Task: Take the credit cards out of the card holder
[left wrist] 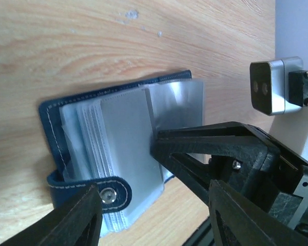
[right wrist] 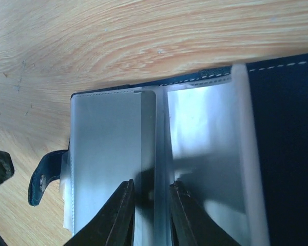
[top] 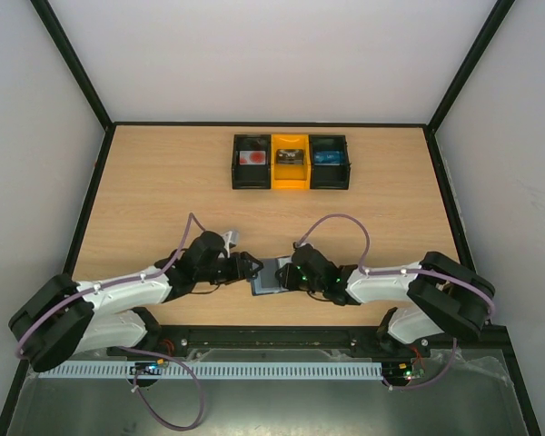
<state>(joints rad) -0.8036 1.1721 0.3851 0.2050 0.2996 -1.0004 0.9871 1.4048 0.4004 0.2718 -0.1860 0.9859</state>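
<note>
The card holder lies open on the table near the front edge, between my two grippers. It is dark navy with a stack of pale grey-blue pocket leaves and a snap tab. My right gripper is over the pockets, its jaws a little apart astride a few upright leaves; the right finger touches them and the left stands off. It also shows in the left wrist view. My left gripper is part open beside the tab edge, holding nothing. No credit card shows in the pockets.
Three small bins stand in a row at the back: black, yellow, black. The right one holds a bright blue flat thing, the left one something red and white. Dark frame rails edge the table.
</note>
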